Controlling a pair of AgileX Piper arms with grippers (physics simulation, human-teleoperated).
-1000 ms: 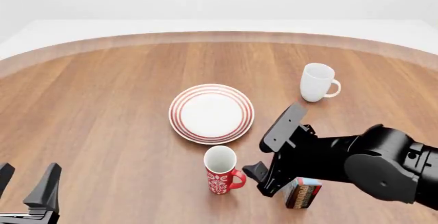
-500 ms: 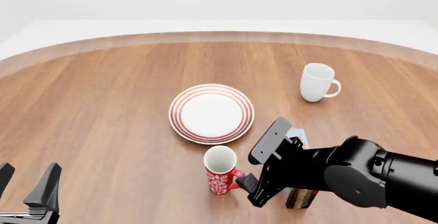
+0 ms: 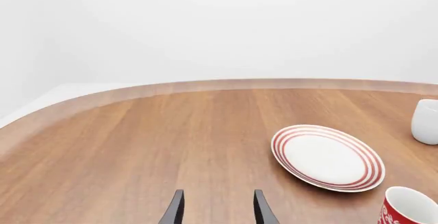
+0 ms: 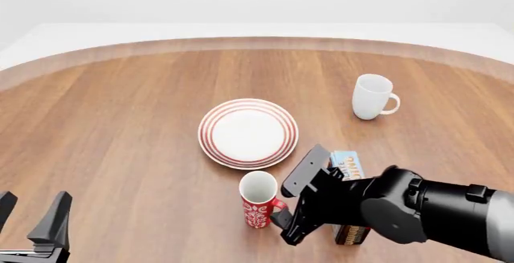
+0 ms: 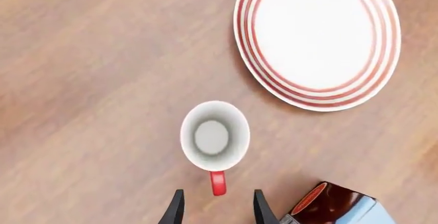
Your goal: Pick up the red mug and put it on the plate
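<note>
The red mug point(image 4: 259, 206) stands upright on the wooden table, in front of the plate point(image 4: 248, 133), with its handle pointing right. My right gripper point(image 4: 286, 225) is open, tilted downward, just right of the mug's handle. In the right wrist view the mug point(image 5: 214, 136) shows from above, and its handle lies just ahead of the gap between the fingers of the right gripper point(image 5: 215, 209). The plate point(image 5: 317, 39) has nothing on it. My left gripper point(image 4: 30, 213) is open at the table's near left, far from the mug point(image 3: 409, 209) and the plate point(image 3: 327, 157). It also shows in the left wrist view point(image 3: 217, 211).
A plain white mug point(image 4: 371, 97) stands at the back right; it also shows in the left wrist view point(image 3: 427, 121). A small blue and brown box point(image 4: 347, 165) lies partly under my right arm, close to the red mug; it also shows in the right wrist view point(image 5: 335, 204).
My right arm has moved left and lower towards the red mug, bringing its open gripper close to the handle. The mug, plate and left arm have not moved.
</note>
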